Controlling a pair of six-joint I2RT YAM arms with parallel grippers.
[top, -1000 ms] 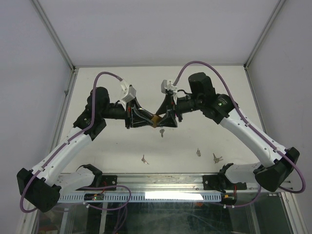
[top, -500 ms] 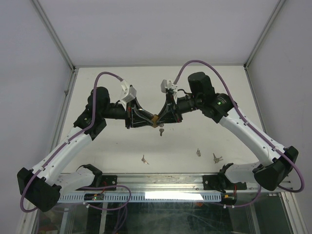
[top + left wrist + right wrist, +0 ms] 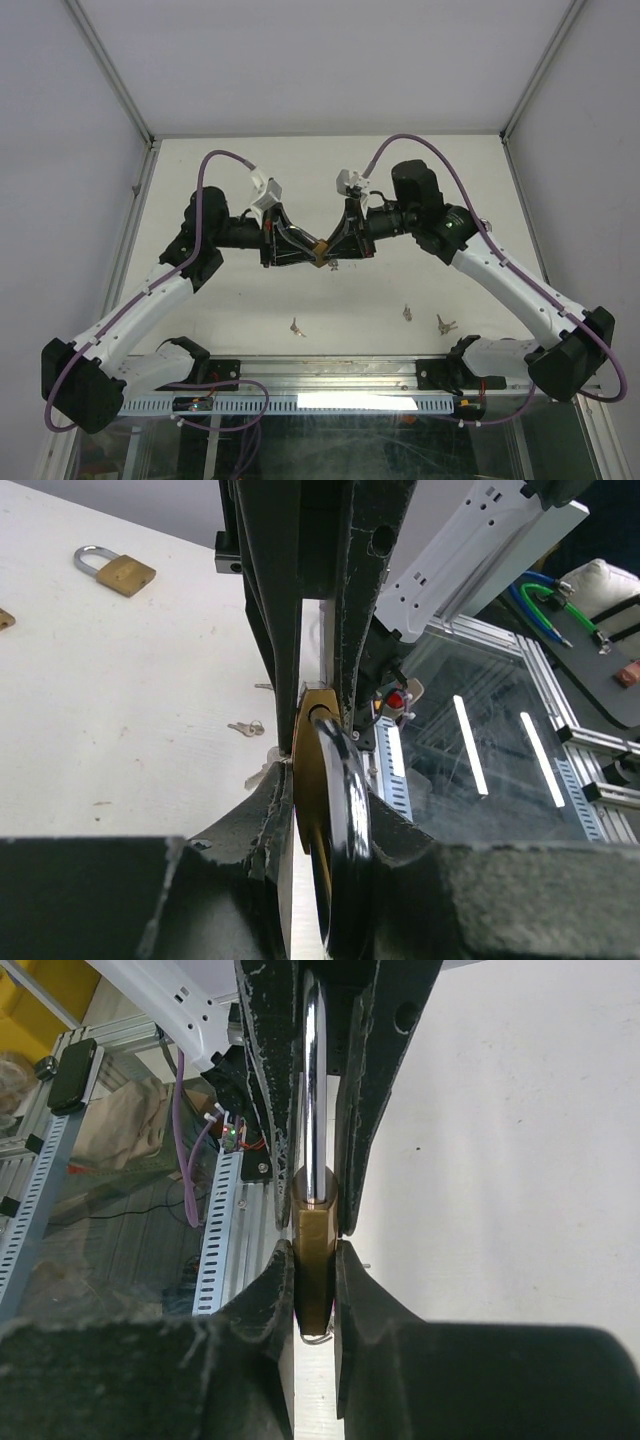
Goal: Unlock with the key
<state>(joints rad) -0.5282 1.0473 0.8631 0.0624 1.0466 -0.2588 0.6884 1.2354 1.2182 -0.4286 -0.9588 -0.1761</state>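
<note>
A brass padlock hangs in the air between both grippers, above the middle of the table. My left gripper is shut on its steel shackle, which looks dark and shiny in the left wrist view. My right gripper is shut on the brass body, one finger on each flat face. A thin wire key ring peeks out under the body. A small key dangles just below the lock; whether it sits in the keyhole is hidden.
Loose keys lie on the table near the front: one left of centre, one and a pair to the right. A spare brass padlock lies on the white tabletop. Aluminium rail runs along the near edge.
My right gripper was open around the padlock body and has closed on it. Both wrists and the lock have shifted slightly, and the hanging key sits closer under the lock.
</note>
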